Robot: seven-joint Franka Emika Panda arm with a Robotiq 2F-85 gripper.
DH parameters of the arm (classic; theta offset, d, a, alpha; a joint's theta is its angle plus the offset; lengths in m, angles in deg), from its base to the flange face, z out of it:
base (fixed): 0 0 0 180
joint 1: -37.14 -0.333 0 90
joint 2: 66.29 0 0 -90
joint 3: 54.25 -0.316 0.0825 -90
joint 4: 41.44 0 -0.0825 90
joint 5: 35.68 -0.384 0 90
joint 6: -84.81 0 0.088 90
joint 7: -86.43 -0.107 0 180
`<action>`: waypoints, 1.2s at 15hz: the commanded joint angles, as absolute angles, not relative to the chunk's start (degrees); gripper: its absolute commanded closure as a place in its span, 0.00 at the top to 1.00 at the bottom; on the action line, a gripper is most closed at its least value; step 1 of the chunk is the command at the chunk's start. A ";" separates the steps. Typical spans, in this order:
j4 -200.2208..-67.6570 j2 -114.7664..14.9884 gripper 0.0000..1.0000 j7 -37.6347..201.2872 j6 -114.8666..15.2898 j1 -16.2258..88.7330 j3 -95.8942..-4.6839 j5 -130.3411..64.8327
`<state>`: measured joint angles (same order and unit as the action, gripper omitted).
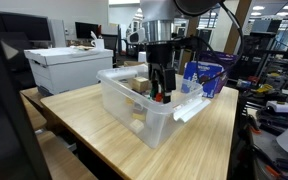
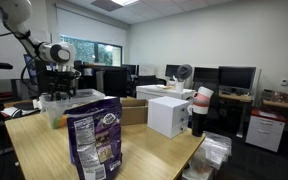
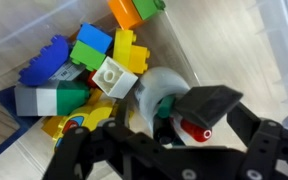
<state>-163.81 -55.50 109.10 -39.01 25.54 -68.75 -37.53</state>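
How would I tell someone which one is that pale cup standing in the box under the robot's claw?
Find the clear plastic bin on the wooden table, where the gripper reaches in. In the wrist view, beside the heap of toy bricks, stands a pale grey cup holding markers. It is the only round, colourless thing among blocky, bright pieces.

I sat in an open office with white walls (image 2: 224,30), a window (image 2: 89,52) showing greenery at the far end, and bright ceiling lights (image 2: 109,4) overhead. Desks (image 2: 279,100) carrying dark monitors (image 2: 236,77) lined one wall, and a pale wooden worktop (image 1: 214,145) stretched before me.
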 commanded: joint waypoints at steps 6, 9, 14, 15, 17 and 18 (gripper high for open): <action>-159.80 -62.47 1.00 106.27 -36.87 26.91 -66.28 -38.22; -158.20 -65.84 1.00 99.84 -39.88 28.25 -63.32 -36.76; -158.89 -68.88 1.00 91.65 -42.55 30.59 -60.01 -34.90; -159.42 -69.62 1.00 89.46 -43.41 31.23 -59.34 -34.31; -161.22 -71.17 1.00 82.99 -45.16 32.61 -58.12 -31.64; -161.51 -71.48 1.00 80.65 -45.17 32.98 -57.86 -30.89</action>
<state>-157.79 -68.40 88.35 -42.77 31.60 -58.27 -34.19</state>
